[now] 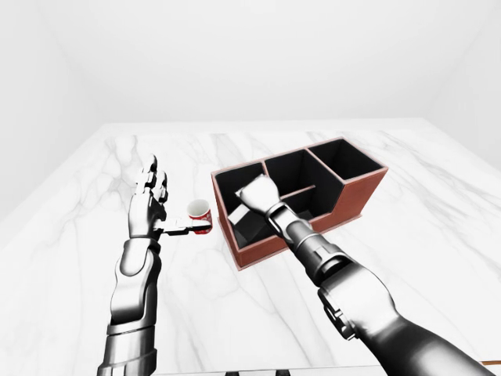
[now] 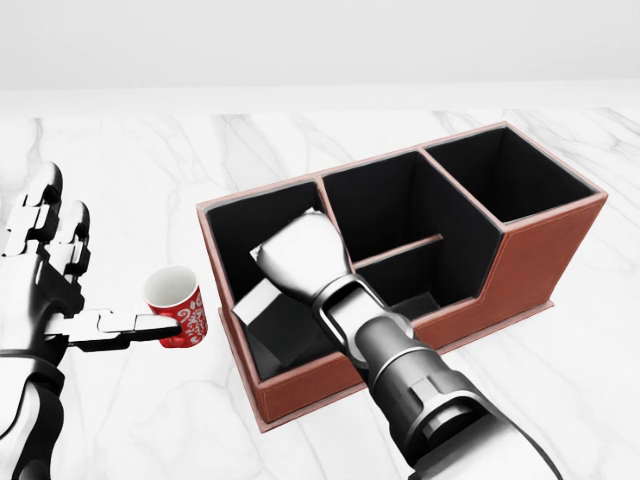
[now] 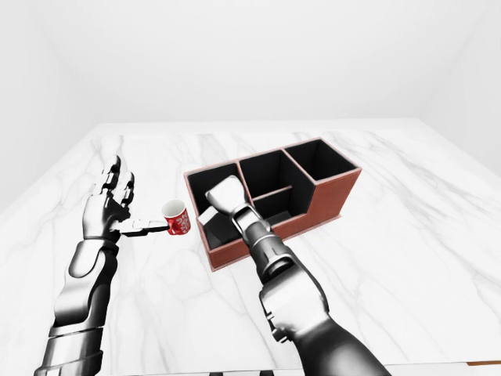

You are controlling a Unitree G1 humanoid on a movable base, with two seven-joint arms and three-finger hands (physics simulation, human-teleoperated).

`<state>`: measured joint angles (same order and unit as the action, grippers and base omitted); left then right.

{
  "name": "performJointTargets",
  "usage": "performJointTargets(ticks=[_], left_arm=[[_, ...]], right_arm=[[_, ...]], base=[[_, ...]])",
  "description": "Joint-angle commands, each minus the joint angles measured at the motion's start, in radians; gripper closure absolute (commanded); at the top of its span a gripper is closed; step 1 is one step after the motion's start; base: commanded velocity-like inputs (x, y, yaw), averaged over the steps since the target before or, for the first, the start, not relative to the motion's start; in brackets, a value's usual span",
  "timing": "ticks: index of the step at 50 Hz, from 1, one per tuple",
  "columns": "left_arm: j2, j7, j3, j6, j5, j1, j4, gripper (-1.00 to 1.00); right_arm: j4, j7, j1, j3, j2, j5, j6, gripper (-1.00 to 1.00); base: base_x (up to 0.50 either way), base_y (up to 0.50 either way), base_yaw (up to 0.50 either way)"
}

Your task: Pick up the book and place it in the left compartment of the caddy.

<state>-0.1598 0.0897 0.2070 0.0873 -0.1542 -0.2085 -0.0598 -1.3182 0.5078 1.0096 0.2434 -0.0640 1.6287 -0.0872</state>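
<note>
Book (image 2: 262, 299): only a pale corner shows, tilted, down inside the left compartment of the caddy (image 2: 525, 262), poking out at 8 o'clock from under the right hand (image 2: 300, 250). The hand sits over that compartment, its back to the camera and its fingers hidden beneath it, so can't tell whether they're clenched on the book or released. Right forearm runs from 5 o'clock in the head view up into the caddy. The caddy is a red-brown box with a black interior: left compartment, a middle section split by a low divider, and a taller compartment on the right. It stands on the white marble bench (image 2: 130, 170). Red patterned mug (image 2: 177, 305) stands upright on the bench just beside the caddy's left wall, at 9 o'clock from it. Left hand (image 2: 45, 270) is at the 9 o'clock edge, fingers released and pointing up, with one extended sideways and reaching in front of the mug.
</note>
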Motion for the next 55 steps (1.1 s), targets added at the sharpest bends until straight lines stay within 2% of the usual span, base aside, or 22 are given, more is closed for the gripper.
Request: performJointTargets(ticks=[1, 4, 7, 12, 15, 22, 26, 28, 29, 31, 32, 37, 40, 41, 43, 46, 50, 51, 55], left_arm=[[-0.002, -0.002, 0.002, 0.0, -0.002, -0.002, -0.007, -1.0], [-0.002, -0.003, 0.0, 0.0, -0.001, -0.002, -0.013, -1.0], [-0.004, -0.003, 0.002, 0.0, -0.002, -0.007, -0.011, -1.0], [-0.005, -0.002, 0.002, 0.0, -0.002, -0.011, -0.01, -1.0], [-0.005, -0.001, 0.002, 0.0, -0.002, -0.01, -0.006, -1.0], [-0.003, -0.002, 0.001, 0.0, -0.001, -0.007, -0.011, -1.0], [-0.007, -0.001, 0.008, 0.0, -0.004, -0.001, -0.024, -1.0], [-0.006, -0.003, 0.008, 0.0, -0.003, 0.0, -0.024, -1.0], [-0.003, -0.003, 0.005, 0.0, 0.0, 0.0, -0.016, -1.0], [-0.001, -0.004, 0.002, 0.0, 0.003, -0.002, -0.002, -1.0], [0.003, -0.003, -0.004, 0.0, 0.008, -0.005, 0.022, -1.0], [0.004, -0.004, -0.021, 0.0, 0.021, -0.038, 0.115, -1.0], [0.002, -0.006, -0.024, 0.0, 0.024, -0.047, 0.149, -1.0], [0.0, -0.007, -0.024, 0.0, 0.024, -0.049, 0.151, -1.0], [-0.006, -0.01, -0.02, 0.0, 0.024, -0.054, 0.145, -1.0], [-0.015, -0.015, -0.013, 0.0, 0.02, -0.063, 0.134, -1.0], [-0.02, -0.017, -0.009, 0.0, 0.017, -0.062, 0.104, -1.0], [-0.022, -0.016, -0.007, 0.0, 0.016, -0.062, 0.095, -1.0], [-0.025, -0.014, 0.0, 0.0, 0.011, -0.056, 0.044, -1.0]], right_arm=[[0.01, 0.016, 0.007, -0.025, 0.004, 0.01, 0.0, 0.23], [0.01, 0.016, 0.007, -0.025, 0.005, 0.011, 0.0, 0.07], [0.011, 0.016, 0.009, -0.025, 0.005, 0.011, 0.0, -0.21], [0.013, 0.016, 0.014, -0.026, 0.006, 0.01, 0.0, -0.34], [0.017, 0.015, 0.019, -0.031, 0.009, 0.005, 0.0, -0.58], [0.027, 0.016, 0.022, -0.03, 0.012, -0.001, 0.0, -0.58], [0.139, -0.035, 0.017, -0.067, 0.053, -0.079, 0.0, -0.58], [0.279, -0.135, -0.024, -0.109, 0.084, -0.173, 0.0, -0.61], [0.406, -0.231, -0.059, -0.152, 0.108, -0.261, 0.0, -0.62], [0.554, -0.356, -0.099, -0.187, 0.129, -0.392, 0.0, -0.62], [0.637, -0.427, -0.103, -0.226, 0.15, -0.489, 0.0, -0.7], [0.812, -0.576, -0.114, -0.292, 0.222, -0.82, 0.0, -0.81], [0.894, -0.592, -0.139, -0.3, 0.252, -0.929, 0.0, -0.87], [0.948, -0.626, -0.156, -0.317, 0.249, -1.009, 0.0, -0.91], [1.015, -0.635, -0.177, -0.329, 0.253, -1.1, 0.0, -0.96], [1.058, -0.595, -0.215, -0.338, 0.248, -1.225, 0.0, -1.0], [1.008, -0.476, -0.291, -0.337, 0.208, -1.393, 0.0, -1.0], [0.95, -0.416, -0.316, -0.334, 0.193, -1.407, 0.0, -1.0], [0.797, -0.351, -0.372, -0.314, 0.14, -1.531, 0.0, -1.0]], base=[[0.0, 0.0, 0.0], [0.0, 0.0, 0.0], [0.0, 0.0, 0.0], [0.0, 0.0, 0.0], [0.0, 0.0, 0.0], [0.0, 0.0, 0.0], [0.0, 0.0, 0.0], [0.0, 0.0, 0.0], [0.0, 0.0, 0.0], [0.0, 0.0, 0.0], [0.0, 0.0, 0.0], [0.0, 0.0, 0.0], [0.0, 0.0, 0.0], [0.0, 0.0, 0.0], [0.0, 0.0, 0.0], [0.0, 0.0, 0.0], [0.0, 0.0, 0.0], [0.0, 0.0, 0.0], [0.0, 0.0, 0.0]])
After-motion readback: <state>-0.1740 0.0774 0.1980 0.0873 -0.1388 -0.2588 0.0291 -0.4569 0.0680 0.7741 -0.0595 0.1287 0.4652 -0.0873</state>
